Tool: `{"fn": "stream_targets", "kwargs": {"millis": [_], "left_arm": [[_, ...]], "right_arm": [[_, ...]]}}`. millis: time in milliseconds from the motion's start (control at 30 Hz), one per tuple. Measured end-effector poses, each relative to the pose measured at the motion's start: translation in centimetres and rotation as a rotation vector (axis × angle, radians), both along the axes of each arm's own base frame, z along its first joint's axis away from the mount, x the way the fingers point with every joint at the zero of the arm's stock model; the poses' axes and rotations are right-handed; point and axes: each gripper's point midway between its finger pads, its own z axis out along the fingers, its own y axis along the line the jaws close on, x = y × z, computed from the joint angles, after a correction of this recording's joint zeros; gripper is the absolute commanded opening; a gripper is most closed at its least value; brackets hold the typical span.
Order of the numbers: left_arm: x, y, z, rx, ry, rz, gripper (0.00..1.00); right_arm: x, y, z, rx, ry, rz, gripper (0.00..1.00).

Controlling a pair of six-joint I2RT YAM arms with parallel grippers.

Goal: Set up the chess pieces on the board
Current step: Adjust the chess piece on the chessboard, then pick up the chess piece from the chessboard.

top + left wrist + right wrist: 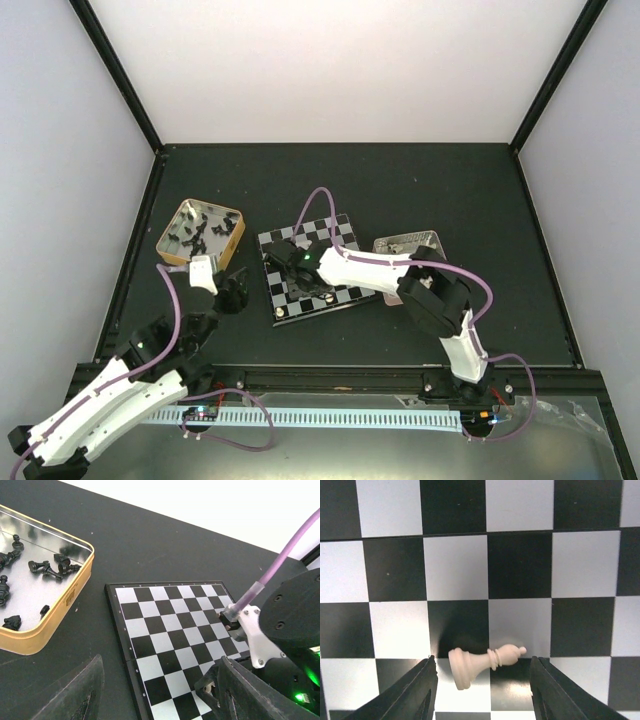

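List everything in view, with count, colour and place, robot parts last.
table: one, black, underneath everything.
chessboard: one, black and pale grey, middle of the table.
gold-rimmed tin: one, gold outside, silvery inside, left of the chessboard.
black chess pieces: several, black, loose in the gold-rimmed tin.
white chess pieces: some, cream, on the chessboard, one lying on its side.
pale tray: one, silvery, right of the chessboard; contents unclear.
left fingers: two, black, apart and empty, left of the chessboard.
right fingers: two, black, apart, either side of the lying white chess piece.
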Motion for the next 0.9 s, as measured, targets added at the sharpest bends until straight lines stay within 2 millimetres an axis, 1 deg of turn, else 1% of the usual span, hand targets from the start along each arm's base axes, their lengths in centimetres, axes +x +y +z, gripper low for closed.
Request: {"fn": "stream_targets", "kwargs": {"millis": [167, 300, 400, 467, 533, 633, 700, 800, 833, 900], "left_arm": [[0.0, 0.2, 0.3, -0.008, -0.012, 0.008, 0.64], [-0.1, 0.2, 0.3, -0.011, -0.013, 0.002, 0.67], [-0.1, -0.9, 0.4, -0.008, -0.015, -0.051, 0.71], [-0.1, -2.2, 0.3, 0.006, -0.014, -0.116, 0.73], [0.1, -3.8, 0.0, 0.033, -0.002, -0.192, 0.73], [0.2, -6.1, -1.4, 0.094, 0.054, -0.295, 0.74], [0.3, -7.5, -2.3, 0.137, 0.107, -0.360, 0.74], [0.8, -9.8, -2.9, 0.186, 0.180, -0.444, 0.72], [1.0, -10.5, -3.0, 0.199, 0.201, -0.469, 0.70], [1.5, -11.8, -3.4, 0.235, 0.247, -0.507, 0.66]], "right_arm": [[0.0, -0.2, 1.5, 0.038, -0.018, -0.021, 0.52], [0.4, -0.1, 2.7, 0.062, -0.046, -0.027, 0.52], [0.5, -0.4, 3.8, 0.099, -0.072, -0.033, 0.51], [0.4, -1.4, 4.8, 0.124, -0.086, -0.043, 0.51], [0.7, -2.6, 6.6, 0.173, -0.109, -0.067, 0.51], [1.7, -4.6, 9.1, 0.258, -0.147, -0.120, 0.51], [2.2, -6.3, 10.3, 0.317, -0.162, -0.161, 0.50], [2.9, -8.7, 10.7, 0.371, -0.168, -0.215, 0.50], [2.9, -9.5, 10.6, 0.379, -0.166, -0.226, 0.50], [2.6, -10.2, 9.9, 0.381, -0.154, -0.233, 0.51]]}}
